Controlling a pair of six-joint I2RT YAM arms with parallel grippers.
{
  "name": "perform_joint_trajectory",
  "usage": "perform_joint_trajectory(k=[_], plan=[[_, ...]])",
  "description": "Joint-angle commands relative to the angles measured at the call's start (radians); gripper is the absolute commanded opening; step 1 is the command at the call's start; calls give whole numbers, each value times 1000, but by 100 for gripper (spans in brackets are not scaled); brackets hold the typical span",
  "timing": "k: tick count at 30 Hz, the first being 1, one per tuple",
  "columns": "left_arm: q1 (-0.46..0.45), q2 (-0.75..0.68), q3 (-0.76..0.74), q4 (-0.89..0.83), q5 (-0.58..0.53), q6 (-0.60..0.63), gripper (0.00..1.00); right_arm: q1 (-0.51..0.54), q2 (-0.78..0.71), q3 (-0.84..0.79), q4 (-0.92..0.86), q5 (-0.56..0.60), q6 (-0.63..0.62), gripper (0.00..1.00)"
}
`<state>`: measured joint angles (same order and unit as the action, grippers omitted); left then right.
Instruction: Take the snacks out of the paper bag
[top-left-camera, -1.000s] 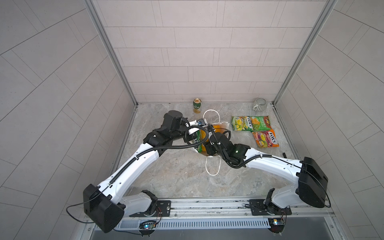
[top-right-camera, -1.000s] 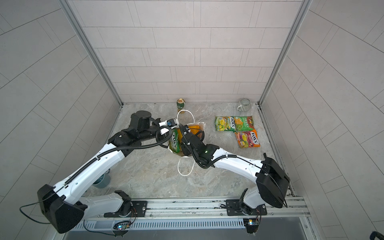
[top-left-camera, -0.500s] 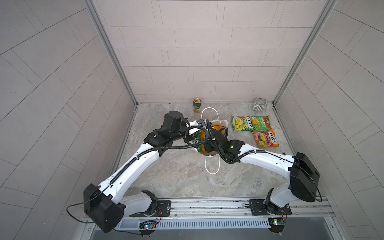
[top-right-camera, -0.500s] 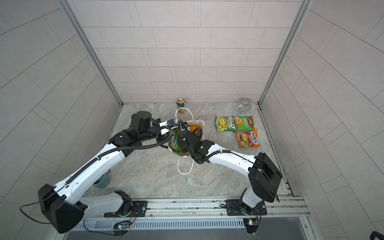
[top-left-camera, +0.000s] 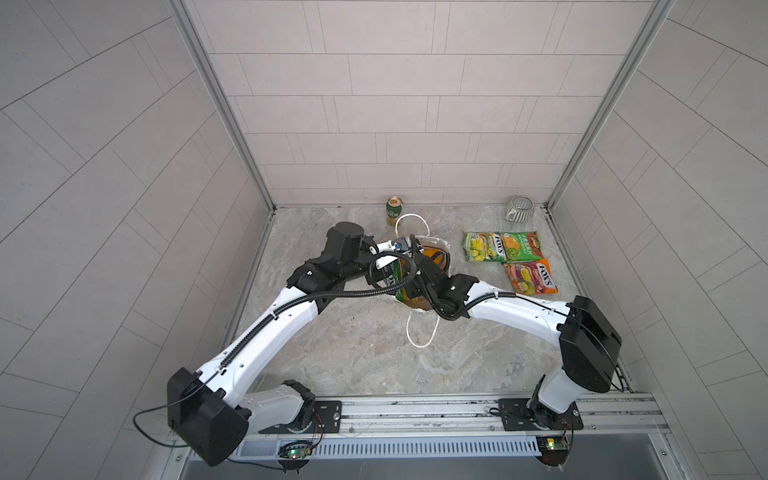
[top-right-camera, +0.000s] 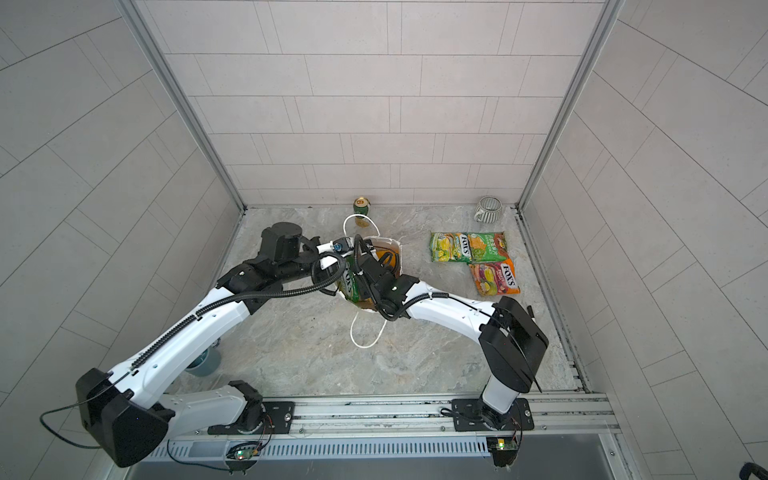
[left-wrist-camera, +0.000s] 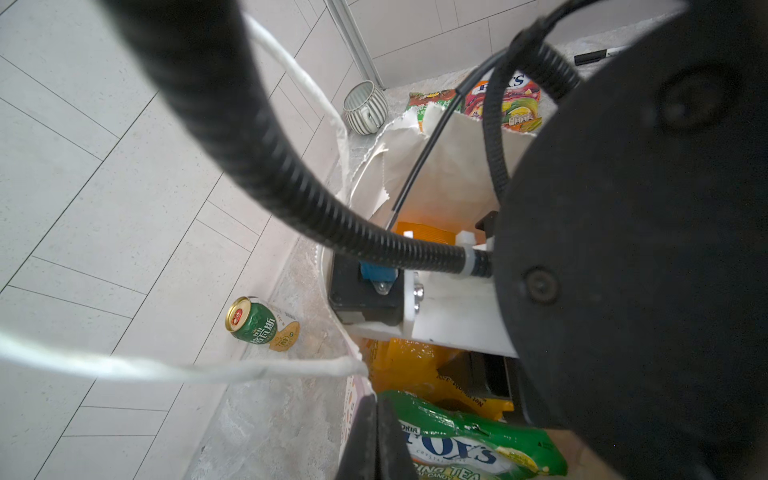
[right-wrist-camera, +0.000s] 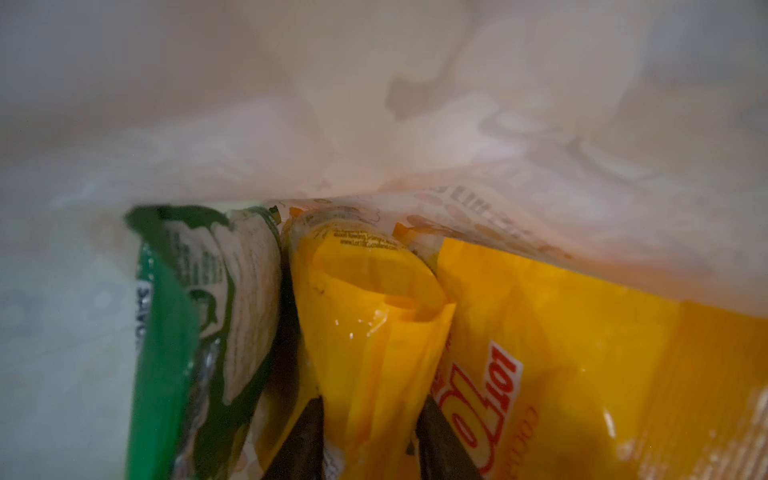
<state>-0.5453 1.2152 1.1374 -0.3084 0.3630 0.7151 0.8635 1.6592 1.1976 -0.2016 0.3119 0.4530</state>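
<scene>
Three snacks (top-left-camera: 494, 247) at three o'clock from paper bag (left-wrist-camera: 440, 166), marked FOX'S. Pinching yellow packet (right-wrist-camera: 374, 332) with right gripper (right-wrist-camera: 370, 436); clamping bag rim tight with left gripper (left-wrist-camera: 374, 436).

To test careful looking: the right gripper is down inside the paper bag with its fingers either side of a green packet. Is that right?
No: the right gripper straddles a yellow packet; the green packet sits beside it. The right wrist view shows this.

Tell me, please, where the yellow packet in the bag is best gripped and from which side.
Grip the yellow packet by its curled fold nearest the mouth, coming straight down through the bag's open top. It stands wedged beside a green packet, so its flat faces are out of reach. The right pincer pinches that fold.
</scene>
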Motion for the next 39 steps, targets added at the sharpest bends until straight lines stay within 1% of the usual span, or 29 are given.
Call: perform_joint_trajectory(k=[1,4,5,6,8,15,22,31,39], plan=[[-13,-36,-6,26,50,13,0,2,36,13,-5,9,0,26],[-13,-42,-11,30,50,12,0,1,45,13,-3,4,-2,17],[-13,-43,-14,33,47,14,0,0,45,13,-3,3,-3,9],[-14,-43,-15,35,44,14,0,1,42,11,-3,0,-3,4],[-13,-44,-13,30,36,14,0,2,26,9,-2,-2,-4,0],[-13,-42,-15,30,31,16,0,1,-48,32,-41,-32,-16,0],[-13,-34,-12,22,7,27,0,0,-133,45,-78,-87,-51,0],[-13,-31,-10,14,-1,33,0,2,-217,46,-89,-85,-100,0],[-13,-36,-15,19,-13,32,0,2,-280,65,-105,-112,-131,0]])
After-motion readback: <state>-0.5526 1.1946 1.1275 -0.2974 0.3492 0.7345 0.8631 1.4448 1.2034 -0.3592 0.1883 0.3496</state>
